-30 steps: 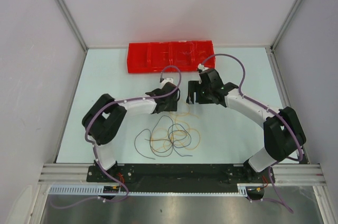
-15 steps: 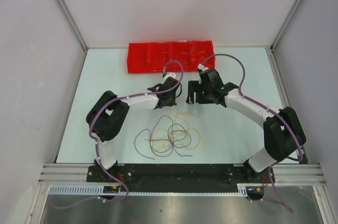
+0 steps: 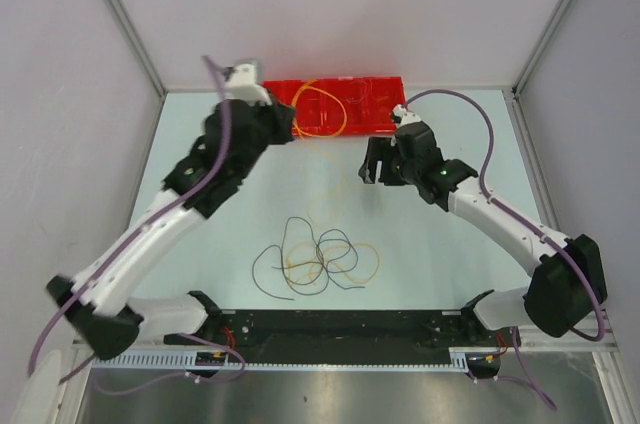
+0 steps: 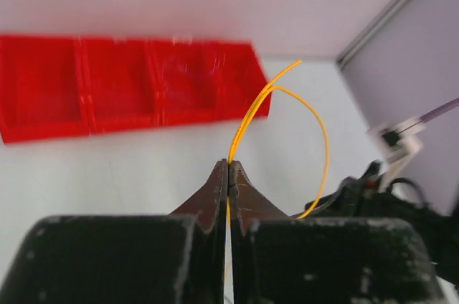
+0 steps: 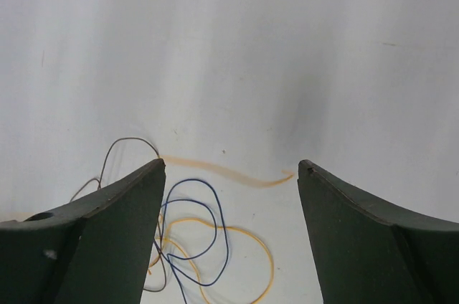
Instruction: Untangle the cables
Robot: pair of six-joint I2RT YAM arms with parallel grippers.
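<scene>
In the left wrist view the orange cable (image 4: 245, 119) passes between the closed left fingers (image 4: 215, 191), and I cannot see its lower run behind them. The red tray (image 4: 43, 96) is blurred there and its left end is cut off by the frame. The right arm (image 4: 387, 203) at the right edge is out of focus.

In the right wrist view the right fingers (image 5: 373, 239) run off the bottom edge. One of them covers part of the cables (image 5: 193, 181) on the desk (image 5: 287, 46). One orange strand (image 5: 229, 173) is smeared.

From above, I cannot resolve which wire lies over which.
</scene>
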